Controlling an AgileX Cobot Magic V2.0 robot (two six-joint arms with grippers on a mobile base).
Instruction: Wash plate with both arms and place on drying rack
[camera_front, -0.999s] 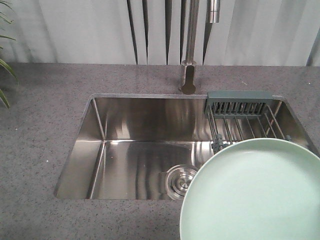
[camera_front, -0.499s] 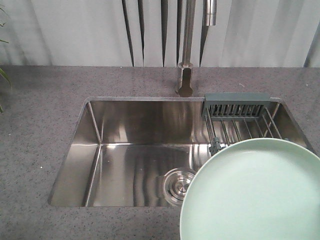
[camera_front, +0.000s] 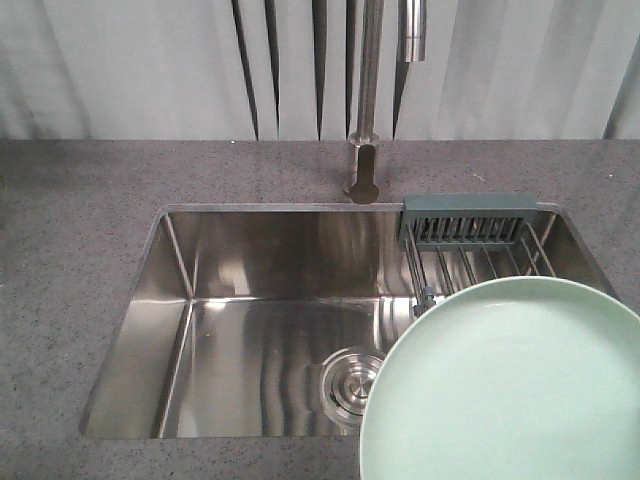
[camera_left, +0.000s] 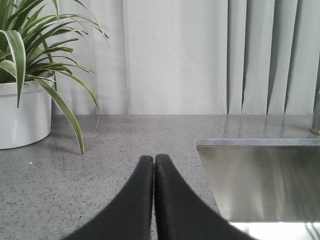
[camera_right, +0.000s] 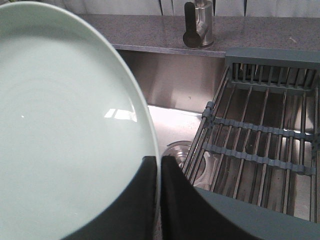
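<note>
Behind everything: pale pleated curtain (camera_front: 150, 70). Below it: grey speckled countertop (camera_front: 80, 180), with steel sink basin (camera_front: 260, 270) recessed into it.

Over the front right part of the basin: pale mint-green plate (camera_front: 510, 390), glossy and plain, face turned up toward the front camera. Covers the near end of the drying rack and one edge of the drain. Not yet set on the rack; in the right wrist view, sits left of the wires and apart from them.

Across the right end of the basin: drying rack (camera_front: 480, 245), parallel steel wires with dark teal-grey cross pieces. Slotted caddy (camera_front: 468, 215) at the far end, against the rear basin wall, just right of the faucet base.

At far left on the countertop, left wrist view: spider plant (camera_left: 30, 45) in white pot (camera_left: 20, 112).

Behind the basin, centred: steel faucet (camera_front: 366, 100), upright.

Right gripper (camera_right: 159, 161): black fingers clamped on the plate rim, one on each face.

Left gripper (camera_left: 153, 159): fingers pressed together tip to tip, nothing between them; hovers over the countertop left of the basin.

On the basin floor: round drain (camera_front: 350, 382), partly hidden by the plate.
</note>
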